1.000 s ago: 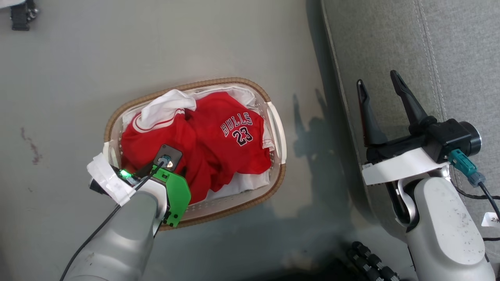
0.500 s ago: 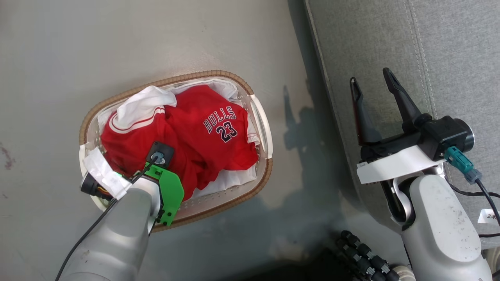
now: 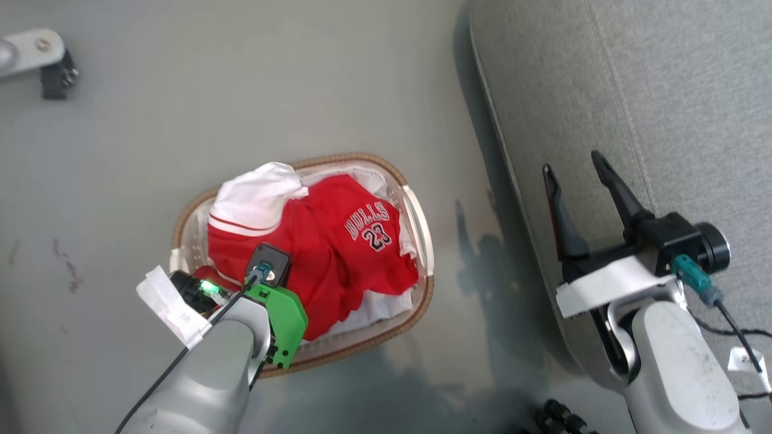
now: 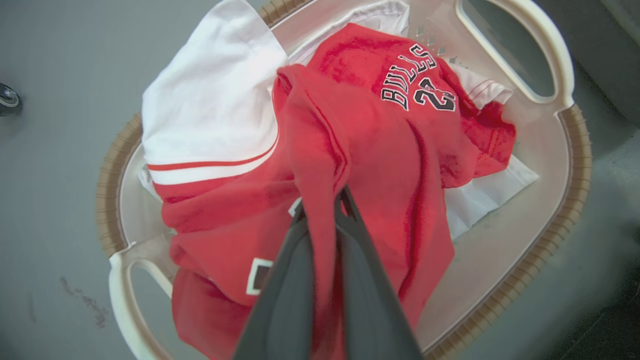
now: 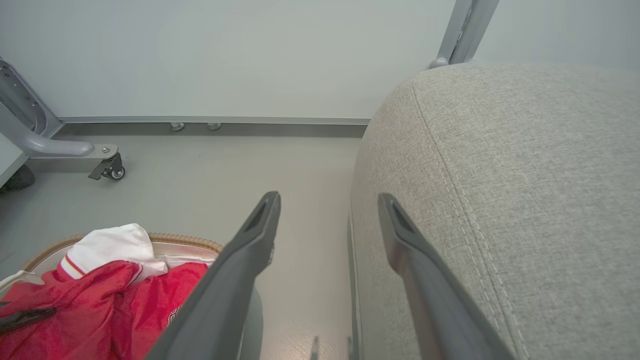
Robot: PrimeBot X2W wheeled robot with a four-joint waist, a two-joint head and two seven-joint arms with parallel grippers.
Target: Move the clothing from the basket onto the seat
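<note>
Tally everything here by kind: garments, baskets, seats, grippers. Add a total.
Red garments: 2 (BULLS 23 jersey, white-sleeved top)
Oval white plastic basket with brown woven rim: 1
Large grey fabric seat cushion: 1
Dark two-fingered grippers: 2 (left gripper shut on the red garments, right gripper open)
Total: 6

Bright, even light throughout. In the head view soft grey shadows lie on the floor at lower centre, beside the seat, with a pale sheen among them. In the left wrist view the left fingers at bottom centre look blurred.
</note>
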